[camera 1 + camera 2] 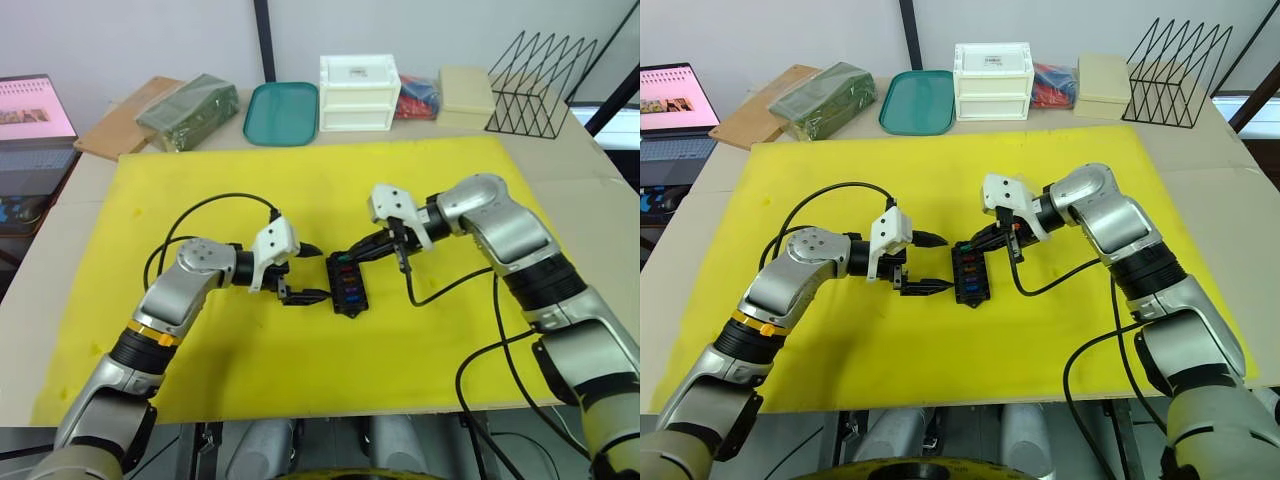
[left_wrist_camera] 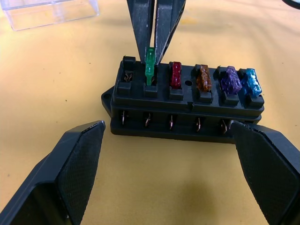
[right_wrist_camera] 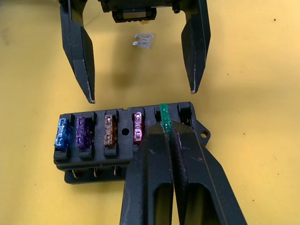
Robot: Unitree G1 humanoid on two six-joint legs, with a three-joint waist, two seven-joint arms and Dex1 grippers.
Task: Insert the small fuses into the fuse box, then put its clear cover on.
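On the yellow worktop, we are pressing a green fuse into the fuse box with our right gripper, jaws pinching it. Our left gripper is waiting spread beside the box. Four fuses are sitting seated; one slot stands empty, so next we judge the clear fuse needs fetching, then the clear cover.
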